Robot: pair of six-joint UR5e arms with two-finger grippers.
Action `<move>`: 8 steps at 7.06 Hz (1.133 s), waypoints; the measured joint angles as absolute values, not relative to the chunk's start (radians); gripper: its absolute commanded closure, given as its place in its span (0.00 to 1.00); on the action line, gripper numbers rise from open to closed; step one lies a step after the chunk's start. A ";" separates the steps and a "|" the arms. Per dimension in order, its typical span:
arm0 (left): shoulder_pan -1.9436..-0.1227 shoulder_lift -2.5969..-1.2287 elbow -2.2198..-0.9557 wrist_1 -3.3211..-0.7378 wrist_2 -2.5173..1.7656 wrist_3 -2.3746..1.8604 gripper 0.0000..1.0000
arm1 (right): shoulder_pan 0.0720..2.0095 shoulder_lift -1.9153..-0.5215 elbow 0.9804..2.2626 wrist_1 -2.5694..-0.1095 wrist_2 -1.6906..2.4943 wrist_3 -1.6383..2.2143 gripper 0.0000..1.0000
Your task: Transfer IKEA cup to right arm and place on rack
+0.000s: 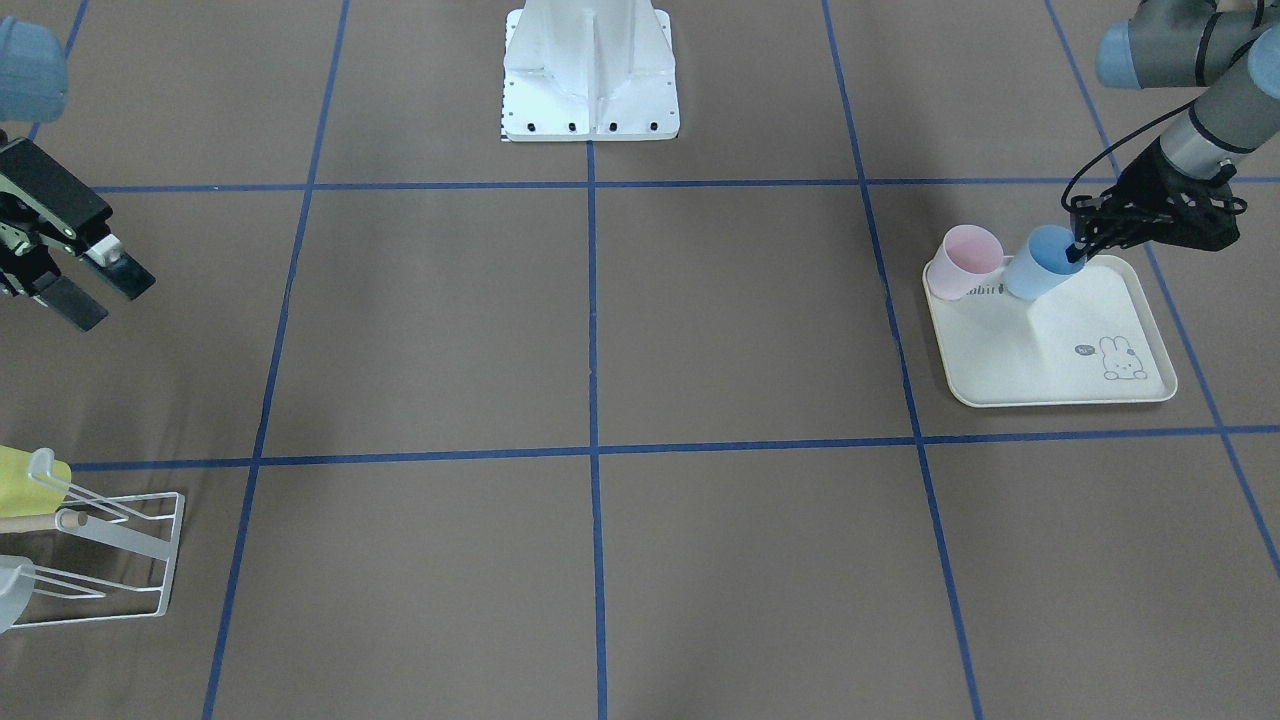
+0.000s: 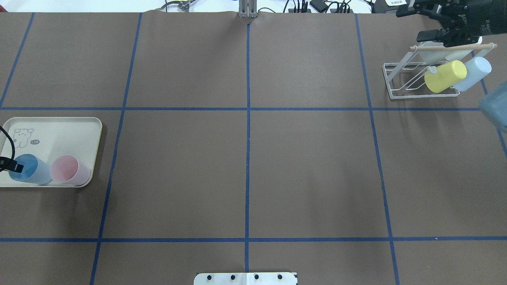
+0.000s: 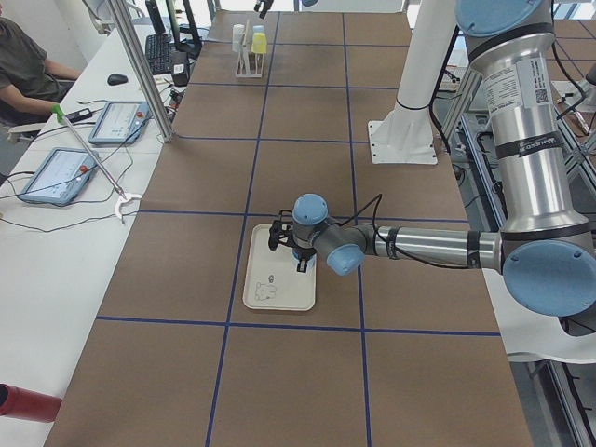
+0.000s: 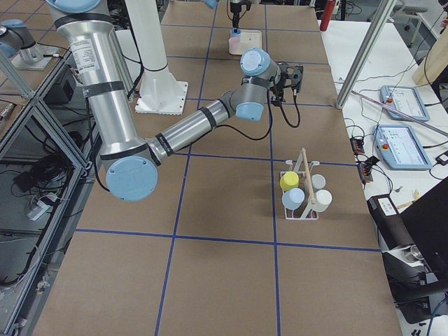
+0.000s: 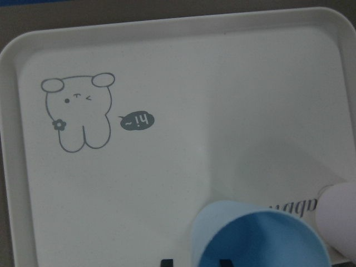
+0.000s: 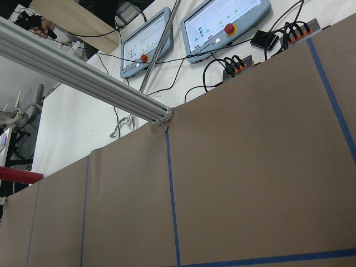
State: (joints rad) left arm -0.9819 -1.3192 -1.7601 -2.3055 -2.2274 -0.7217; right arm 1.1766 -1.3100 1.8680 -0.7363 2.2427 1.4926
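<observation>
A blue IKEA cup [image 1: 1040, 268] stands open side up on the cream rabbit-print tray [image 1: 1060, 385], next to a pink cup [image 1: 966, 262]. My left gripper [image 1: 1078, 245] is at the blue cup's rim with one finger inside and one outside. In the left wrist view a gap shows on both sides of the blue cup's [image 5: 250, 233] wall, so the gripper is still closing. My right gripper [image 1: 98, 290] is open and empty, hovering near the white wire rack [image 1: 150, 560]. In the overhead view the right gripper is above the rack [image 2: 400, 85].
The rack holds a yellow cup [image 2: 444, 76], a light-blue cup [image 2: 473, 73] and pale ones behind. The robot's white base [image 1: 590, 80] stands at mid table. A side table with tablets [image 3: 116, 121] and a seated person [image 3: 23, 65] runs along the far edge.
</observation>
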 measured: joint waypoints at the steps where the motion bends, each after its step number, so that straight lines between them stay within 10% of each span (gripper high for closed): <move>1: -0.984 -1.316 -1.766 -2.306 -2.227 -0.723 1.00 | 1.177 -1.310 1.870 -0.736 2.242 1.493 0.00; 8: -1.239 -1.434 -1.856 -2.181 -2.107 -0.886 1.00 | 1.178 -1.315 1.887 -0.736 2.242 1.496 0.00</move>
State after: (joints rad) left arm -1.2386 -1.4338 -1.8558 -2.1808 -2.1073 -0.8857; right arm 1.1781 -1.3146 1.8870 -0.7363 2.2417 1.4955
